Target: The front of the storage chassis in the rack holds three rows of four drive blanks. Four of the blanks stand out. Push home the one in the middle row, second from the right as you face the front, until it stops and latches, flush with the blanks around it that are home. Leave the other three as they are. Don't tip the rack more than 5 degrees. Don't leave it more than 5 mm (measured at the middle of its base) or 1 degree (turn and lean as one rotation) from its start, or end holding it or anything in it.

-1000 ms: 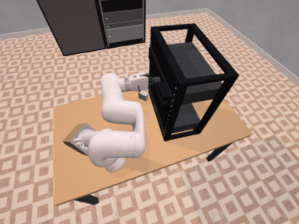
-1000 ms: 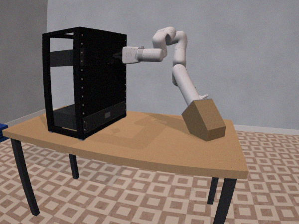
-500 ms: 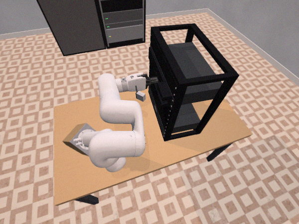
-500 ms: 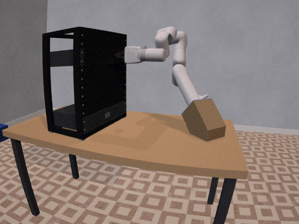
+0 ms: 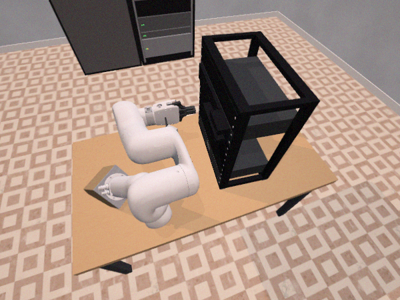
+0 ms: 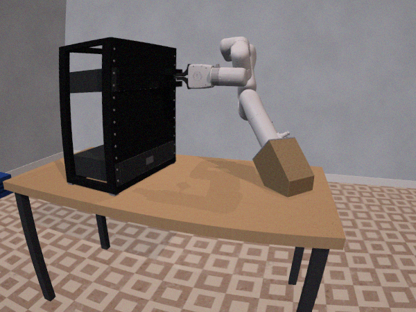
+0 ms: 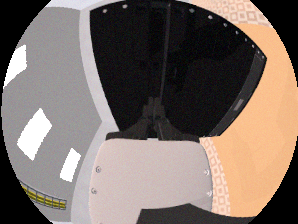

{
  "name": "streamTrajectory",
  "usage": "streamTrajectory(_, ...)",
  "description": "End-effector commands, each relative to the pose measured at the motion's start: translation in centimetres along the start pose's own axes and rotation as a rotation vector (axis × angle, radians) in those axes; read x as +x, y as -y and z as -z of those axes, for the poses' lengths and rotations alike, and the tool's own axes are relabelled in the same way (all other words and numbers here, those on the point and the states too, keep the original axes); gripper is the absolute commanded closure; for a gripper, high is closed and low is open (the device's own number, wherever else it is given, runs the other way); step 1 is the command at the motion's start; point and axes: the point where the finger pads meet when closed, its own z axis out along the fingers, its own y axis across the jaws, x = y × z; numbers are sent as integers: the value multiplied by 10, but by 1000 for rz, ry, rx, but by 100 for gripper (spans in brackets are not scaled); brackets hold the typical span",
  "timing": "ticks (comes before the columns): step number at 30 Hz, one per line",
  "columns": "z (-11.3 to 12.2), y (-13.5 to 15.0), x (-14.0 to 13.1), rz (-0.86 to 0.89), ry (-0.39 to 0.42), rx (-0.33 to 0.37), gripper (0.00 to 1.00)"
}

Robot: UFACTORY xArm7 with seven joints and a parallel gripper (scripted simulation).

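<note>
The black rack (image 5: 248,110) stands on the wooden table, its front facing my arm. It also shows in the exterior view (image 6: 119,114). The storage chassis front is dark, and I cannot make out single drive blanks; some dark blocks stand out from the front (image 5: 215,121). My gripper (image 5: 193,110) (image 6: 177,77) is shut and empty, pointing level at the upper part of the rack front, with its tips close to it. In the wrist view the shut fingers (image 7: 154,112) point into the black front; I cannot tell whether they touch it.
The arm's base sits on a tilted wooden wedge (image 6: 284,166) on the table. A dark server cabinet (image 5: 128,30) stands on the floor behind the table. The rack stands near the table's far right edge.
</note>
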Motion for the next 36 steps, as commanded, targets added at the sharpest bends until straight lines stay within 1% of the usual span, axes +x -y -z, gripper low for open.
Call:
streamTrajectory(1,11,1,-1,-3,-13,4,100)
streamTrajectory(13,15,1,-1,-3,-13,4,100)
streamTrajectory(17,21,1,-1,-3,-13,4,100)
streamTrajectory(22,35,1,-1,-3,-13,4,100)
streamTrajectory(24,35,1,-1,-3,-13,4,100)
streamTrajectory(30,61,1,-1,-3,-13,4,100)
streamTrajectory(36,97,0,-2,-3,-13,4,100)
